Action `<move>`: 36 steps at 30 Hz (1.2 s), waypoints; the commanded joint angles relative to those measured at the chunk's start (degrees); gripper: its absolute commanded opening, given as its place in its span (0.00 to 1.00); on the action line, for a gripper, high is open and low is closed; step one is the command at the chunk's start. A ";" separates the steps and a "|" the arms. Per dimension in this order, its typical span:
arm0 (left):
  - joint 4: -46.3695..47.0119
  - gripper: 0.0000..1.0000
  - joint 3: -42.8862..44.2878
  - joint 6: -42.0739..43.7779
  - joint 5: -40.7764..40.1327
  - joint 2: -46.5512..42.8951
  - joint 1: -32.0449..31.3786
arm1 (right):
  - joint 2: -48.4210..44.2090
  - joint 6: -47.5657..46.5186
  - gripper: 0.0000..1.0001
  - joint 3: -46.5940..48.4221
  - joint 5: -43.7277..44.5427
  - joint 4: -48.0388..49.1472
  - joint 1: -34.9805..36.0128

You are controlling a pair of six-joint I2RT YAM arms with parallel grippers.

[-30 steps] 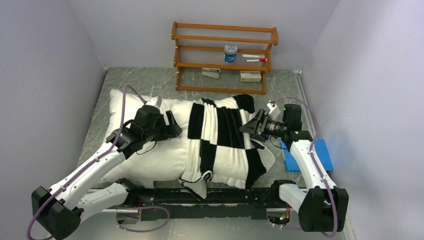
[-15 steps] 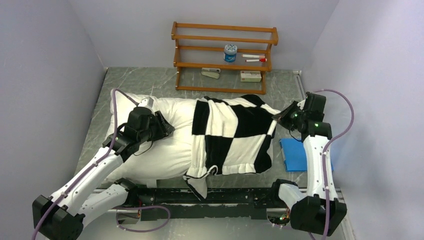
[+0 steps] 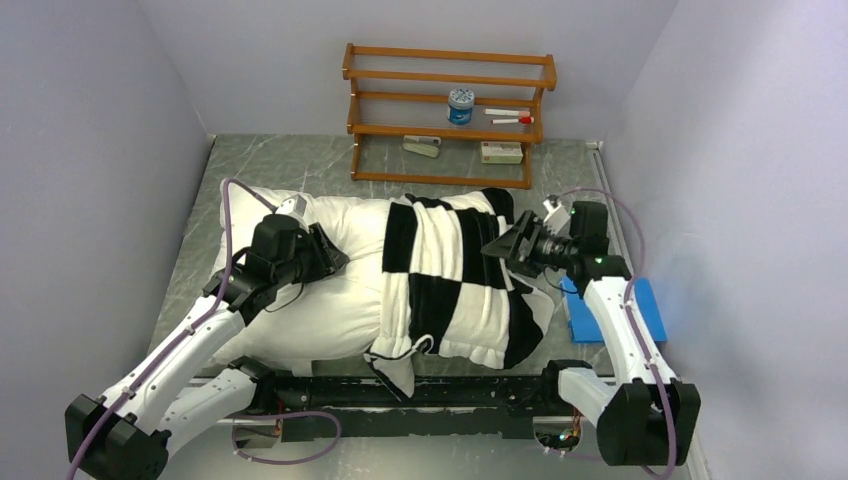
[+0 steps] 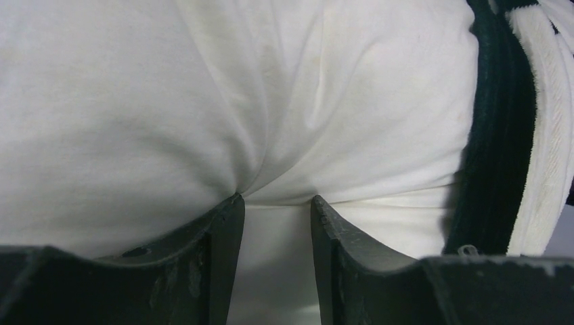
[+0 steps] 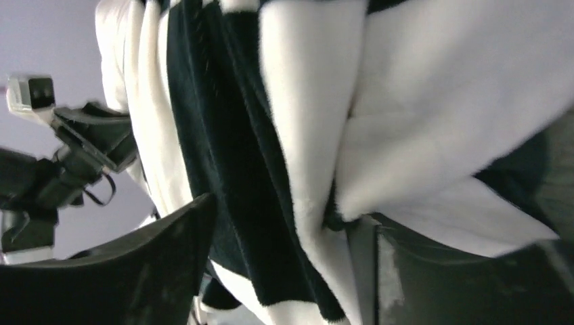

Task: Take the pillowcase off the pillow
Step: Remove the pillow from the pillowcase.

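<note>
We see the left hand pinched onto a fold of the pillow's bare left half; right hand at the pillow's right end, jaws wide around pillowcase folds; pillowcase covering the pillow's right half

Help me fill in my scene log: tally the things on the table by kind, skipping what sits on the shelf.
Pillow: 1
Pillowcase: 1
Blue pad: 1
Wooden shelf: 1
Total: 4

Robot lab (walled test table)
</note>
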 commanded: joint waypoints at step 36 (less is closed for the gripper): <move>-11.58 0.66 -2.36 4.88 3.85 -2.44 1.58 | -9.62 -1.80 0.69 15.08 11.91 -16.24 -5.11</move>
